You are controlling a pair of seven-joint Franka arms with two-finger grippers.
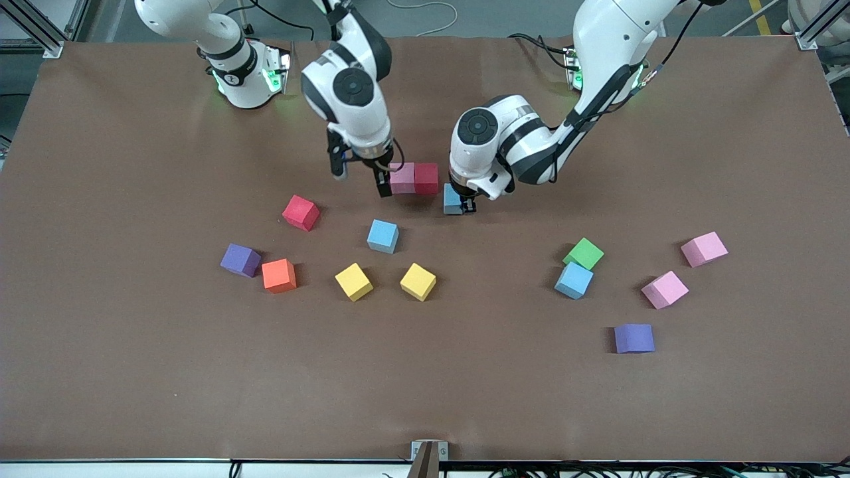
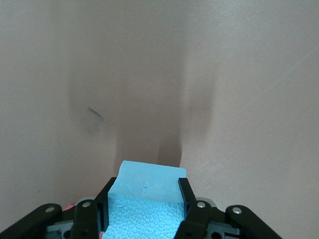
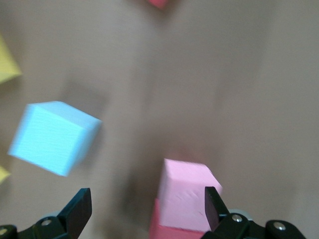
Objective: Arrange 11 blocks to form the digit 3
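Two grippers over brown table [image 1: 133, 372]: left [image 1: 465, 202] clamps light blue block [image 1: 452, 199]; right [image 1: 362, 179] spread.

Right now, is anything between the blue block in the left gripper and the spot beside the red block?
Nothing visible. The left gripper holds the light blue block right beside the red block, with only bare table between.

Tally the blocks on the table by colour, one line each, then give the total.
Pink blocks: 3
Red blocks: 2
Light blue blocks: 3, one held in the left gripper
Yellow blocks: 2
Purple blocks: 2
Orange block: 1
Green block: 1
Total: 14
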